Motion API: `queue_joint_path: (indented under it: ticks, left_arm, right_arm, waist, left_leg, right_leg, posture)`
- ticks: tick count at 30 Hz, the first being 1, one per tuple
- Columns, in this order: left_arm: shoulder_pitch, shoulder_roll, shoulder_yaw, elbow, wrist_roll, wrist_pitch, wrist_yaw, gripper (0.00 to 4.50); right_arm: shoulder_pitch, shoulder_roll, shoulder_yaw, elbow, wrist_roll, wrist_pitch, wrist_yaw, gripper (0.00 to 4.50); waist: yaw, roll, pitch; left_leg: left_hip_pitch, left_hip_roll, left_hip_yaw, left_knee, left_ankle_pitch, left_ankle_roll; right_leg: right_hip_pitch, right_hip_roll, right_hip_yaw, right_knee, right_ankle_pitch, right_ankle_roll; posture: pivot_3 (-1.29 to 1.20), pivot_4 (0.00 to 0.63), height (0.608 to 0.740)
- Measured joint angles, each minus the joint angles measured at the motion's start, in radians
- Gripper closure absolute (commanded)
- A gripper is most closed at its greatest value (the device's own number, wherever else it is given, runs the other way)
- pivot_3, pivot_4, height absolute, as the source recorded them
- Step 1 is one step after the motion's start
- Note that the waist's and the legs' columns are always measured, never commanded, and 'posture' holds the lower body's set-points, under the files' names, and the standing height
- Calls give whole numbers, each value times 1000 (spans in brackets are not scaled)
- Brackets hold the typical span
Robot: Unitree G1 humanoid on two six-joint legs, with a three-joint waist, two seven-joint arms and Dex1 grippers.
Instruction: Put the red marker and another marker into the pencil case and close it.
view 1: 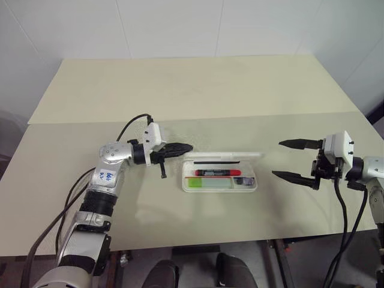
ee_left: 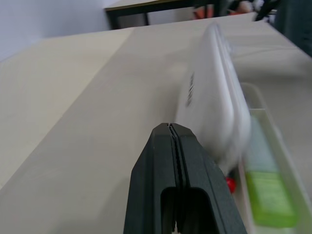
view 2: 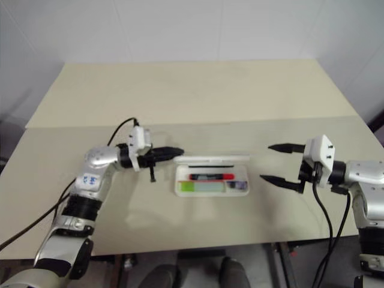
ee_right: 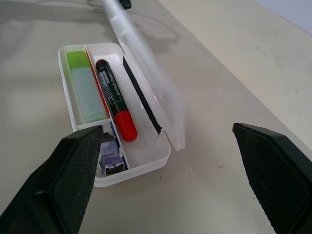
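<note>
From my remote seat I see the pencil case (view 1: 219, 183) lying open near the middle of the beige table (view 1: 180, 90), its lid (view 1: 225, 157) raised on the far edge, tilted partway up. The red marker (view 1: 218, 172) lies lengthwise in the back compartment of the tray, and the green eraser (view 1: 210, 182) lies flat in the front compartment – both already inside, parallel, with a divider between them. A small dark stubby object (ee_right: 110, 155) sits in the little end compartment, at the 3 o'clock end of the case in the head view. My left gripper (view 1: 183, 147) is clenched with nothing between its fingers, pointing level toward the case from 9 o'clock, its tip right at the lid's left end – touching or just short, I cannot tell. My right gripper (view 1: 297, 160) is released, jaws spread wide and empty, hanging at 3 o'clock of the case, apart from it, fingers (ee_right: 73, 175) aimed back toward the tray.
</note>
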Motion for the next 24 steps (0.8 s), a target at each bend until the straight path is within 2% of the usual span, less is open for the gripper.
queue_joint_path:
  ticks: [6, 9, 15, 24]
  left_arm:
    - [2, -9, -85, -77, 12, 2, -42, 4461]
    - [13, -8, -132, -87, 63, 9, -20, 4461]
    - [49, -11, -217, -153, 129, 114, 22, 4461]
    - [44, -32, -239, -193, 200, 234, 162, 4461]
  right_arm:
    - [20, 6, -1, -2, 0, -1, -19, 0]
    - [35, 16, -2, -13, 3, -1, -40, 0]
    - [77, 38, -8, -75, 14, 0, -83, 0]
    - [134, 58, -37, -145, 28, 2, -145, 0]
  waist:
    - [-1, 0, 0]
    - [-1, 0, 0]
    - [2, 0, 0]
    - [1, -1, -1]
  left_leg:
    - [0, 0, 0, 0, 0, 0]
    - [0, 0, 1, 0, 0, 0]
    - [0, 0, 0, 1, 0, 0]
    - [1, 0, 1, 3, 0, 0]
  right_leg:
    - [0, 0, 0, 0, 0, 0]
    - [0, 0, 0, 0, 0, 0]
    - [0, 0, 1, 1, 0, 0]
    - [2, 1, 1, 1, 0, 0]
  posture:
    - [0, 150, 740]
    - [0, 150, 740]
    - [0, 150, 740]
    - [0, 150, 740]
